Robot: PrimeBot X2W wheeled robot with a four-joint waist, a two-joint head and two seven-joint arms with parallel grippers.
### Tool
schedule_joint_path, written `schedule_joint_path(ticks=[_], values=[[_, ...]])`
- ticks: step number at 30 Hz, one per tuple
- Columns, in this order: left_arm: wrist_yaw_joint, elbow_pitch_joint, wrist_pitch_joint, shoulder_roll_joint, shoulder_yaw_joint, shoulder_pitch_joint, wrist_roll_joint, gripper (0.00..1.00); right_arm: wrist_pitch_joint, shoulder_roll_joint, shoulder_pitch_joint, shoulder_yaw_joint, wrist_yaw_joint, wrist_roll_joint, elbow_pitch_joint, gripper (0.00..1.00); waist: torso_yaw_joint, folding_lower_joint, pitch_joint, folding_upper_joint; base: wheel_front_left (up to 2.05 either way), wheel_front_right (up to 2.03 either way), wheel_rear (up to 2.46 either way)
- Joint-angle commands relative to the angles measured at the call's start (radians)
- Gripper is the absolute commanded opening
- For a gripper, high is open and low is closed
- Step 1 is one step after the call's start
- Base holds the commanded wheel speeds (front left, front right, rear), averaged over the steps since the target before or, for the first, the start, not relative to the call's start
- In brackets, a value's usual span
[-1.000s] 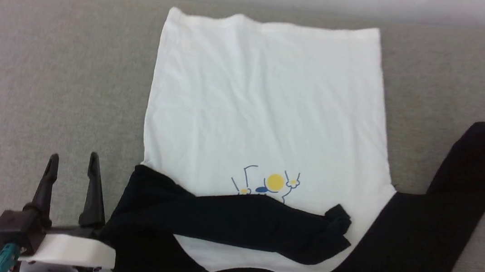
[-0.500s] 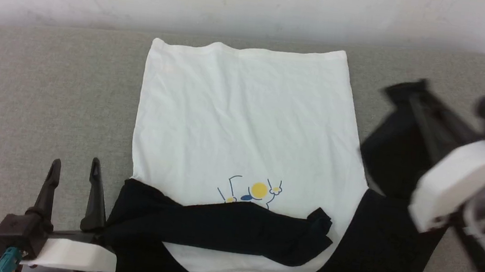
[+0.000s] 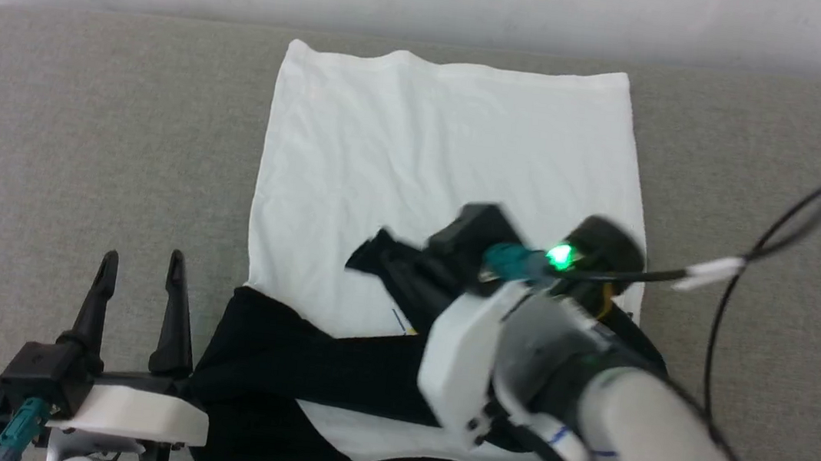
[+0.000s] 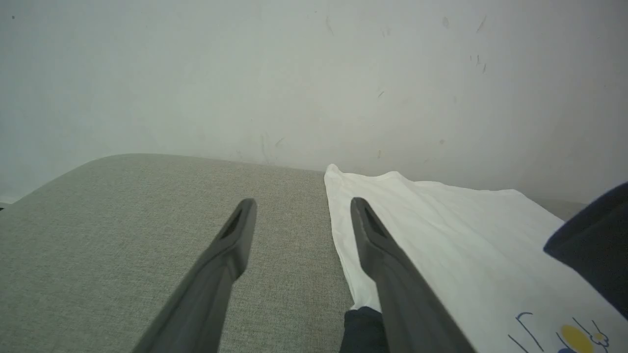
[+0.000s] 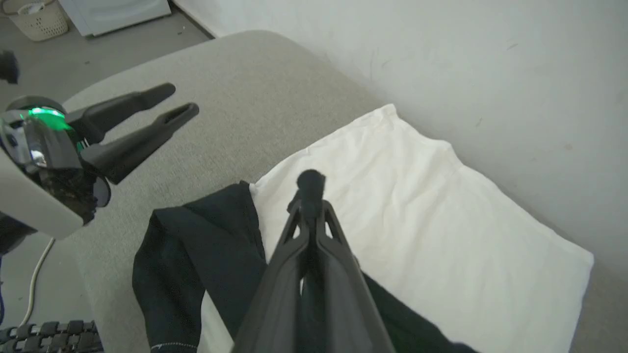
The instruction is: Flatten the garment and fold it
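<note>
Here the garment (image 3: 452, 135) lies collar near, hem far; left claw (image 3: 143, 260) apart, right claw (image 5: 309, 200) pinching its sleeve (image 5: 310, 178).

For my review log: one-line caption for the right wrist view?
Right end effector shut on a black sleeve of the garment, above its white body.

Right gripper (image 3: 368, 253) clamped on garment (image 3: 452, 135) sleeve — left gripper (image 3: 143, 259) gaping.

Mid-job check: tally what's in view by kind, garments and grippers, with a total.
Garments: 1, the T-shirt
Grippers: 2, the left gripper open, the right gripper shut on the T-shirt
Total: 3
</note>
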Motion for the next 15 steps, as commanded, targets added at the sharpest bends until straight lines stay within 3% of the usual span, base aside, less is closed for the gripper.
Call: schedule_joint_path(ticks=[1, 8, 14, 15], values=[[-0.007, 0.007, -0.005, 0.004, -0.001, -0.02, 0.001, 1.0, -0.033, 0.012, -0.014, 0.045, -0.001, 0.012, 0.074, 0.0, 0.021, -0.0001, 0.022, -0.0001, 0.0, 0.0, 0.0], [-0.009, 0.015, -0.005, -0.004, -0.005, -0.04, 0.0, 1.0, -0.1, 0.03, 0.0, 0.161, -0.001, 0.039, 0.312, 0.0, 0.048, -0.0001, 0.055, -0.0001, 0.0, 0.0, 0.0], [-0.012, 0.023, -0.005, -0.009, 0.002, -0.043, -0.002, 1.0, -0.115, 0.034, 0.025, 0.217, -0.001, 0.075, 0.417, 0.0, 0.049, -0.0001, 0.062, -0.0001, 0.0, 0.0, 0.0], [-0.012, 0.024, -0.005, -0.009, 0.003, -0.043, -0.001, 1.0, -0.118, 0.034, 0.028, 0.219, -0.001, 0.085, 0.423, 0.09, 0.047, -0.0001, 0.061, -0.0001, 0.0, 0.0, 0.0]])
